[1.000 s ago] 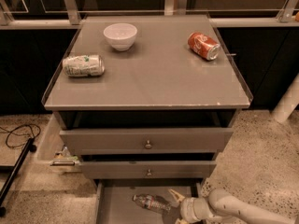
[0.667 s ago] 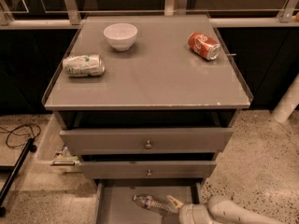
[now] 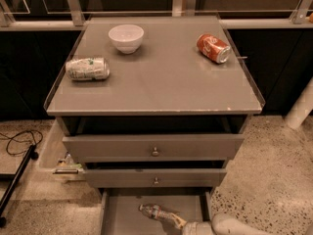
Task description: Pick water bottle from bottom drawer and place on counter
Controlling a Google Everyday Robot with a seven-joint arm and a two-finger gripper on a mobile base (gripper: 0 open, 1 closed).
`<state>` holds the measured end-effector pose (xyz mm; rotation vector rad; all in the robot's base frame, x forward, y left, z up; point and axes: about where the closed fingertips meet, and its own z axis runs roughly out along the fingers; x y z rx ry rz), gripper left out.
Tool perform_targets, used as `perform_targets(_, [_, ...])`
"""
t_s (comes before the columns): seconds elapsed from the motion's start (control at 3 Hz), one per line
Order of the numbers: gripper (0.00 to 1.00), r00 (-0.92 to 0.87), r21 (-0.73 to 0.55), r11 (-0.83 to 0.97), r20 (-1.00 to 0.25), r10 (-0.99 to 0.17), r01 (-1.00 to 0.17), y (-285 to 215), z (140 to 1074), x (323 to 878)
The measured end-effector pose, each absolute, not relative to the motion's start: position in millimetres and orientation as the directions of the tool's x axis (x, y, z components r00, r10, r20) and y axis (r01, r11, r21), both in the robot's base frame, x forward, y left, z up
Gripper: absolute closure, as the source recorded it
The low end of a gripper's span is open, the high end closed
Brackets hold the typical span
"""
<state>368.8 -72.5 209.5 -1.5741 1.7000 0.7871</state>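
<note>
A: What fills most of the view?

B: A grey cabinet with 3 drawers, standing on a speckled floor [image 3: 274, 180]. Its broad counter [image 3: 166, 87] is smooth, a little glossy, with a clear raised rim.

A: And the drawers?

B: The top drawer [image 3: 200, 146] and the middle drawer [image 3: 195, 177] each stand slightly out and carry 1 small round knob at the centre. Below them the bottom drawer [image 3: 122, 218], a flat grey tray, is pulled out toward the camera.

A: Where is the robot?

B: Its pale arm [image 3: 230, 225] comes in at the lower right edge and reaches left into the bottom drawer.

A: What lies on the counter?

B: 3 things, well apart. A white bowl [image 3: 126, 37] stands upright at the back, left of centre. A red soda can [image 3: 213, 48] lies on its side near the back right corner. A silver-green can [image 3: 87, 68] lies on its side near the left edge.

A: The water bottle?

B: The water bottle [image 3: 154, 212] lies on its side on the floor of the bottom drawer, near the middle, angled down to the right.

A: And the gripper?

B: The gripper [image 3: 177, 223] is low in that drawer, right at the bottle's right-hand end. I cannot tell how wide it stands or whether it has hold of the bottle.
</note>
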Motion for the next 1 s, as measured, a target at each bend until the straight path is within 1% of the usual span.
perform_targets(0.33, [0.00,0.000,-0.061,0.072,-0.759,-0.651,-0.996,-76.1,206.4,388.0])
perform_targets(0.67, [0.00,0.008,-0.111,0.096,-0.695,-0.719,-0.989,-99.3,204.7,414.4])
perform_targets(1.0, [0.00,-0.003,-0.136,0.120,-0.648,-0.761,-0.983,-123.2,194.4,429.8])
